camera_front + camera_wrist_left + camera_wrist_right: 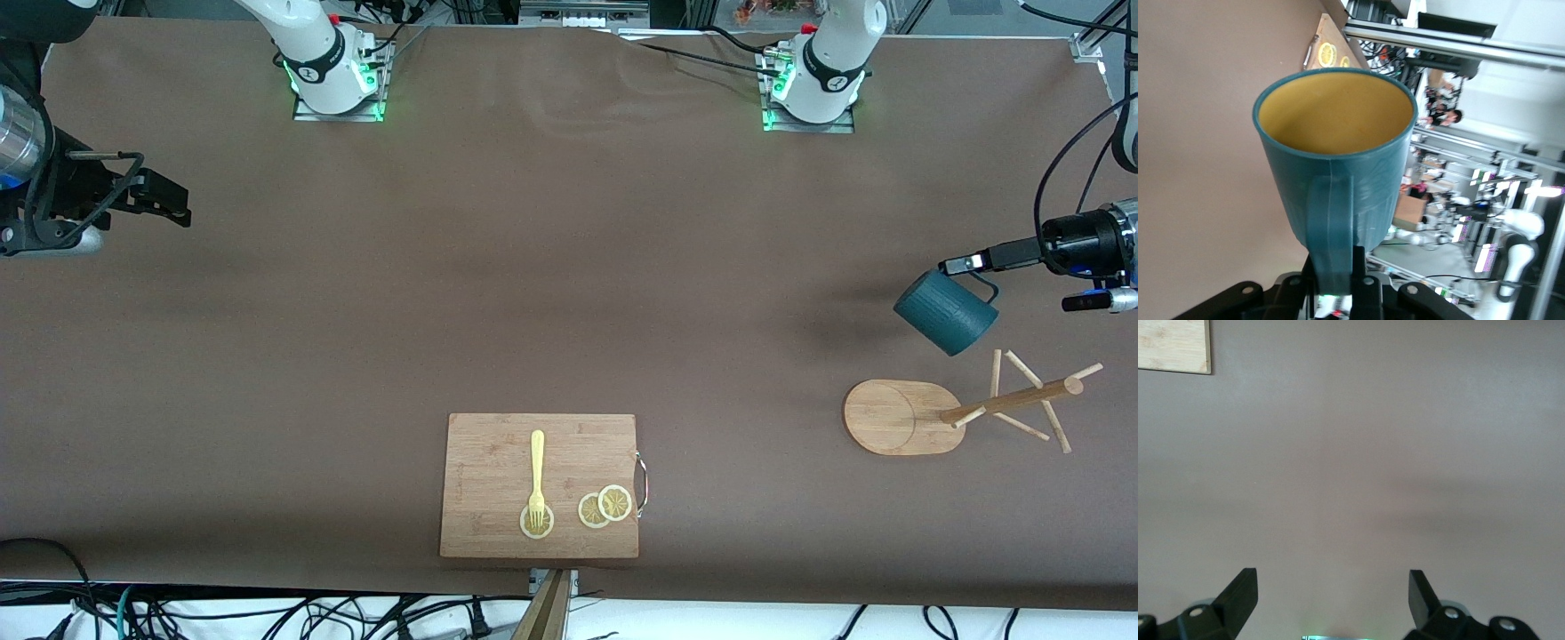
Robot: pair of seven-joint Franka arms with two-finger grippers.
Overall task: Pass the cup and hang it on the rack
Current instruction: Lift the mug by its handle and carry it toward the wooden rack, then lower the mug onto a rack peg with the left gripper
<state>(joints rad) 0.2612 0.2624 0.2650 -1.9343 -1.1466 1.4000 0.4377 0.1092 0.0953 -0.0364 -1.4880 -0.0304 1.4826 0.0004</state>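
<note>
The dark teal cup [944,311] hangs tilted in the air over the brown table at the left arm's end, a little above the pegs of the rack [1013,402]. My left gripper [971,263] is shut on its handle. In the left wrist view the cup [1338,153] shows its yellowish inside, and the fingers [1363,270] pinch the handle from both sides. The light wooden rack stands on its oval base [889,416]. My right gripper [169,203] waits open and holding nothing over the right arm's end of the table; in the right wrist view the right gripper [1333,593] has only bare cloth between its fingers.
A wooden cutting board [498,444] with a metal handle lies near the front edge at the middle, carrying a yellow fork [536,471] and lemon slices [605,507]. A corner of the cutting board [1171,345] shows in the right wrist view. Cables run along the front edge.
</note>
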